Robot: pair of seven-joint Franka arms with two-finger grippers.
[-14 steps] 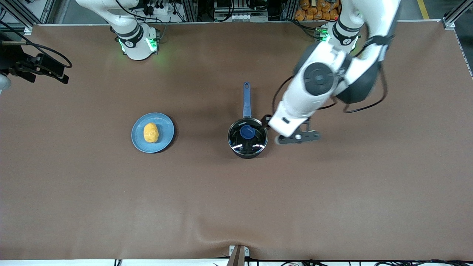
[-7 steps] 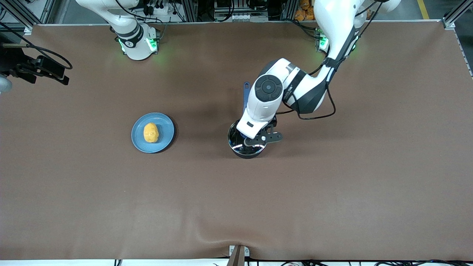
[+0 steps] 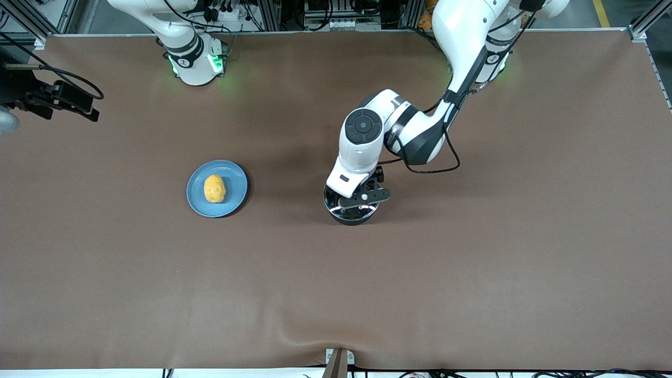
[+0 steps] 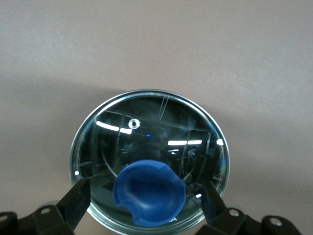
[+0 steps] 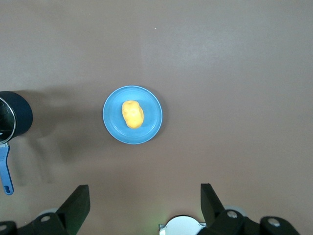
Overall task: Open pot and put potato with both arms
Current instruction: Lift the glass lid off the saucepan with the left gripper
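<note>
The black pot (image 3: 350,216) stands mid-table with its glass lid (image 4: 146,132) on; the left arm hides most of its blue handle. My left gripper (image 3: 357,197) is low over the lid and open, its fingers (image 4: 76,200) on either side of the blue knob (image 4: 149,192) without touching it. The yellow potato (image 3: 214,188) lies on a light-blue plate (image 3: 233,178) toward the right arm's end. My right gripper (image 5: 144,198) is open and empty, high over the table; its view shows the potato (image 5: 132,114), the plate (image 5: 151,125) and the pot (image 5: 18,115).
The right arm's base (image 3: 194,63) and the left arm's base (image 3: 491,58) stand along the table's edge farthest from the front camera. A brown mat (image 3: 336,289) covers the table.
My left arm has swung from beside the pot to over it and come down, so its open fingers now flank the lid's knob. The right arm, potato and plate have not moved.
</note>
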